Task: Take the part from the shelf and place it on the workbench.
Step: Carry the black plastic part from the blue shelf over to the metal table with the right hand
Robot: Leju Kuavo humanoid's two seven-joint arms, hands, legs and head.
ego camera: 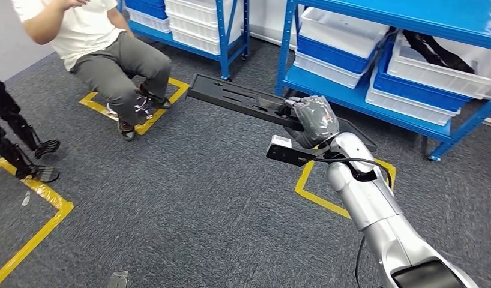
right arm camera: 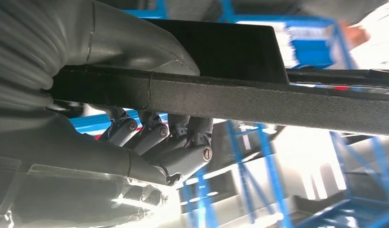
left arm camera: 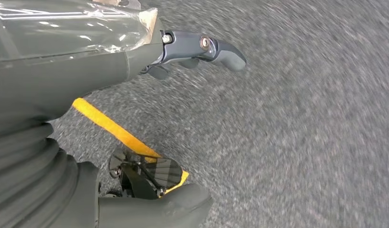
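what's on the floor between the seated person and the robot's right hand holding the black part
In the head view, bare grey carpet; above it the black part juts from the right hand toward the seated person.

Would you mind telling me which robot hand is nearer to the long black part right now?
The right. The right robot hand grips the black part near its middle, holding it over the carpet. The left robot hand hangs over the floor beside yellow tape, holding nothing.
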